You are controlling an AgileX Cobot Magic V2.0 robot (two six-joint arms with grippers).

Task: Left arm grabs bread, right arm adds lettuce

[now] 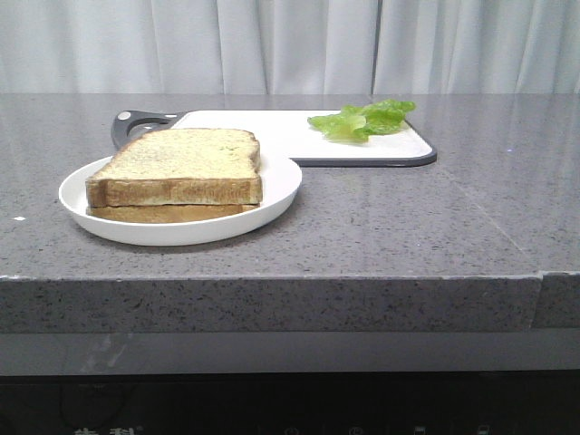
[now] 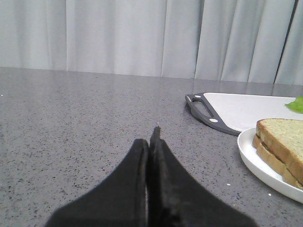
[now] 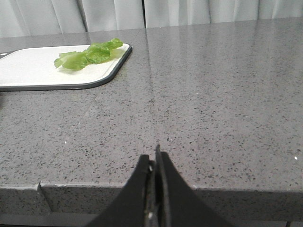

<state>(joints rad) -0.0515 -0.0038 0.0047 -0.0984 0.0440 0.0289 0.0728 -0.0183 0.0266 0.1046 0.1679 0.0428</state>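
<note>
Two slices of toast, stacked on one white plate [image 1: 276,195] at the left of the grey speckled counter [image 1: 390,227]. Upper slice: the bread [image 1: 186,154], thick, square, pale speckled face, brown crust. Lower slice [image 1: 172,213]: thinner, only its edge showing beneath the upper one.

One lettuce leaf [image 1: 362,120], bright green and ruffled, lying at the far right corner of the board, well apart from the plate.

One cutting board [image 1: 272,131], white with a dark rim and a dark handle [image 1: 136,122] at its left end; it lies just behind the plate.

Two grippers, neither seen in the front view. Left gripper [image 2: 150,144]: black wedge fingers pressed together, nothing between them, low over bare counter, with the plate and bread off to one side of it. Right gripper [image 3: 154,165]: fingers likewise closed on nothing, at the near edge of the counter, far from the lettuce.

One pale curtain [image 1: 290,45], pleated, along the back.
</note>
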